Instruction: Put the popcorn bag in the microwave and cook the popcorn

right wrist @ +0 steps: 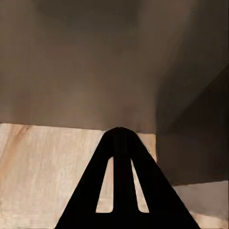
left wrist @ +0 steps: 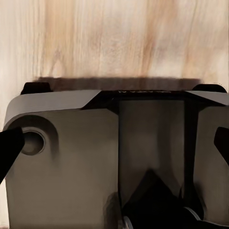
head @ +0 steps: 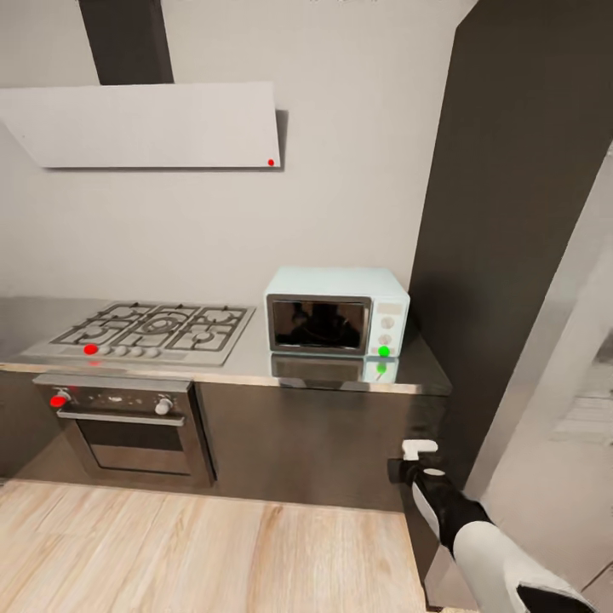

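The pale mint-blue microwave (head: 336,312) stands on the grey countertop (head: 255,364), right of the hob, door closed and a green dot on its white panel. Nothing can be made out behind its dark window. The popcorn bag is out of view. My right gripper (head: 415,456) hangs low in front of the dark cabinets, below the counter's right end. In the right wrist view its fingers (right wrist: 119,143) meet at a point, shut with nothing between them. My left gripper (left wrist: 117,143) is open over my own grey base, its dark fingertips (left wrist: 9,152) at the picture's sides.
A gas hob (head: 153,330) with a red dot lies left of the microwave, above a built-in oven (head: 128,421). A white slanted hood (head: 145,125) hangs on the wall. A tall dark cabinet (head: 519,213) closes the counter's right end. Light wood floor (head: 204,553) runs along the cabinets.
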You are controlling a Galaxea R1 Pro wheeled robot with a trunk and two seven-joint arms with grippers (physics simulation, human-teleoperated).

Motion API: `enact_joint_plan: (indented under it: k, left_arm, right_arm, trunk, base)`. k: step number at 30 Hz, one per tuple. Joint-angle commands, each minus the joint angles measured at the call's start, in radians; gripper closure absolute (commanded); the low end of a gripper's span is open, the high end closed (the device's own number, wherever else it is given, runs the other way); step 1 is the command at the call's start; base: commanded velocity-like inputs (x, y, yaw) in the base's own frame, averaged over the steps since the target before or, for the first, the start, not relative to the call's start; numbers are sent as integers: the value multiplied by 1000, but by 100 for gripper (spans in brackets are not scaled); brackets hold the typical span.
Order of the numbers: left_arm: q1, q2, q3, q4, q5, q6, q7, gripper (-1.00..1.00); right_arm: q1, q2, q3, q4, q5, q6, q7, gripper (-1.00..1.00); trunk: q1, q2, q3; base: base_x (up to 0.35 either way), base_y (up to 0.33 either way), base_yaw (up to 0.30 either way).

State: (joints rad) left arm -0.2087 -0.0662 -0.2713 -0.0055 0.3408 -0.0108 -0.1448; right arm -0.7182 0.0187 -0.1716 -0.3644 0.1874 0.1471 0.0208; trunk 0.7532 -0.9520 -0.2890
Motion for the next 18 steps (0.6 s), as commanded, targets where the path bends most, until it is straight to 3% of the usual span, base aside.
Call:
enact_joint_plan:
  k: [1, 4, 7, 12, 14, 16, 18]
  left_arm:
    - [-1, 0, -8, 1, 10, -1, -3, -100]
    - [-1, 0, -9, 0, 10, -1, -3, -100]
    - [-1, 0, -8, 0, 10, -1, -4, -100]
    - [-1, 0, -7, -1, 10, -1, -2, -100]
    - [-1, 0, -7, 0, 10, -1, -2, -100]
    - [-1, 1, -6, 1, 20, -1, -2, -100]
    - [-1, 2, -6, 1, 55, -1, -2, -100]
  right_arm:
    - [-1, 1, -7, 108, 28, -60, -3, 100]
    - [-2, -5, -8, 341, 72, -205, -10, 100]
    - [35, -37, -8, 386, 79, -241, -6, 100]
    - [343, -74, -8, 397, 79, -304, 0, 100]
    - [407, -99, -11, 398, 76, -311, 8, 100]
    - [512, -109, -15, 398, 74, -317, 23, 100]
    - [537, -110, -15, 398, 74, -315, 25, 100]
  trunk:
    - [0, -1, -1]
    - [0, -1, -1]
    - [0, -1, -1]
    - [0, -1, -1]
    - [0, -1, -1]
    - [0, -1, -1]
    - [0, -1, -1]
  base:
    - [-206, 0, 0]
    - [-111, 0, 0]
    - [-19, 0, 0]
    - [-2, 0, 0]
    - [0, 0, 0]
    - [0, 0, 0]
    - [0, 0, 0]
